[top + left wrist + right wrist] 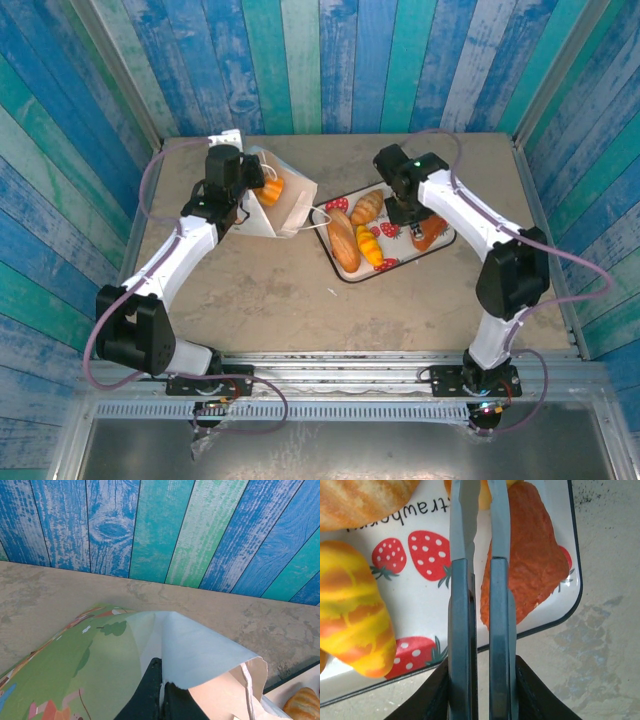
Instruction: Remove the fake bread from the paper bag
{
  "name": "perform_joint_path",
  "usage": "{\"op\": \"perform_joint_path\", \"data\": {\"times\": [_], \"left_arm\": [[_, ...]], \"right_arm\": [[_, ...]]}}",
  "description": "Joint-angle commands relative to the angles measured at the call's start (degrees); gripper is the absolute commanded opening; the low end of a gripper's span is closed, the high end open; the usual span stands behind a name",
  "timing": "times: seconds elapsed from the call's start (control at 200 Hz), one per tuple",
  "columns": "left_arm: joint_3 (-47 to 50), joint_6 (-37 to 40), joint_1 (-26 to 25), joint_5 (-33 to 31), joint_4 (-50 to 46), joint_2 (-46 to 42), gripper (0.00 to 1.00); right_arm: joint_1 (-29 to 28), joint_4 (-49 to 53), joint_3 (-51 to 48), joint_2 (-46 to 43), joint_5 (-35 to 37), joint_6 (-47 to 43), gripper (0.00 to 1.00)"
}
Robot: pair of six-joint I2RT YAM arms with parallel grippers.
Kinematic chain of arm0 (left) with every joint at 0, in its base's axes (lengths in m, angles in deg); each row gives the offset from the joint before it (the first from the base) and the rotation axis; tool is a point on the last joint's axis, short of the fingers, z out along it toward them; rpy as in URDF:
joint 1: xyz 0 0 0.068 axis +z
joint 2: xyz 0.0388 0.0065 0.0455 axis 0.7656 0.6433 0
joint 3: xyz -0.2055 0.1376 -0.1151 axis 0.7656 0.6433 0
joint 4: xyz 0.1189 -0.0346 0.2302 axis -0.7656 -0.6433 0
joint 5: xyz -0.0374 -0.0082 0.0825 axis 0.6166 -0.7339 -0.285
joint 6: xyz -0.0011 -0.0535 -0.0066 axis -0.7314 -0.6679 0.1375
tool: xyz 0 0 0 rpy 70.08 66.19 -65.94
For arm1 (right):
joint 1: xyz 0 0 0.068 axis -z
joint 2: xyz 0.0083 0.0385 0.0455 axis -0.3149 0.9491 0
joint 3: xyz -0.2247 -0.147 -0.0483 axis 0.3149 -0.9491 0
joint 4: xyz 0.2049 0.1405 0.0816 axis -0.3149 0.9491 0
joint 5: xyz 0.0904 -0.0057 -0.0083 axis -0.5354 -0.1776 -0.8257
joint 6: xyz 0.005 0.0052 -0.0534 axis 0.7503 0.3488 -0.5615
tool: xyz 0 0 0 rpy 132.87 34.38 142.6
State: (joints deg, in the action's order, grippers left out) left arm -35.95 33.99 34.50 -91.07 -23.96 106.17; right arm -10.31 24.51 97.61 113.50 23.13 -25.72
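Note:
The white paper bag (283,212) lies tipped on the table with its mouth toward the tray. An orange croissant (270,190) shows inside that mouth. My left gripper (238,188) is shut on the bag's upper edge, and in the left wrist view the paper bag (200,650) is pinched between the black fingertips of the left gripper (161,672). Pieces of fake bread lie on the strawberry-print tray (440,243): a tan loaf (343,241), a yellow croissant (369,246), a tan roll (367,206) and a reddish-brown roll (530,565). My right gripper (483,495) hovers over the tray beside that roll, nearly closed and empty.
The tray sits right of the bag, mid-table, with its right end under my right fingers. Blue and green plank walls close in the table at the back and sides. Bare tabletop (270,300) lies in front of the bag and tray.

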Motion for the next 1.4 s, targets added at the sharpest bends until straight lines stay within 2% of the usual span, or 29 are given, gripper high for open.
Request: {"op": "perform_joint_path", "data": {"times": [0.0,0.275,0.676,1.397], "left_arm": [[0.8,-0.2,0.3,0.4,1.8,-3.1,0.04],[1.1,-0.3,0.3,0.2,1.8,-3.2,0.04],[1.2,-0.1,0.3,0.0,1.7,-3.2,0.04],[0.8,-0.2,0.3,0.6,1.5,-3.3,0.05]], "right_arm": [[0.2,-1.0,-3.0,-1.9,-1.7,1.5,0.29],[0.2,-2.7,-6.3,0.7,-3.0,1.8,0.27],[0.2,-3.9,-3.0,5.9,-2.6,1.0,0.26],[0.2,-5.3,-0.5,6.3,-5.2,0.6,0.24]]}}
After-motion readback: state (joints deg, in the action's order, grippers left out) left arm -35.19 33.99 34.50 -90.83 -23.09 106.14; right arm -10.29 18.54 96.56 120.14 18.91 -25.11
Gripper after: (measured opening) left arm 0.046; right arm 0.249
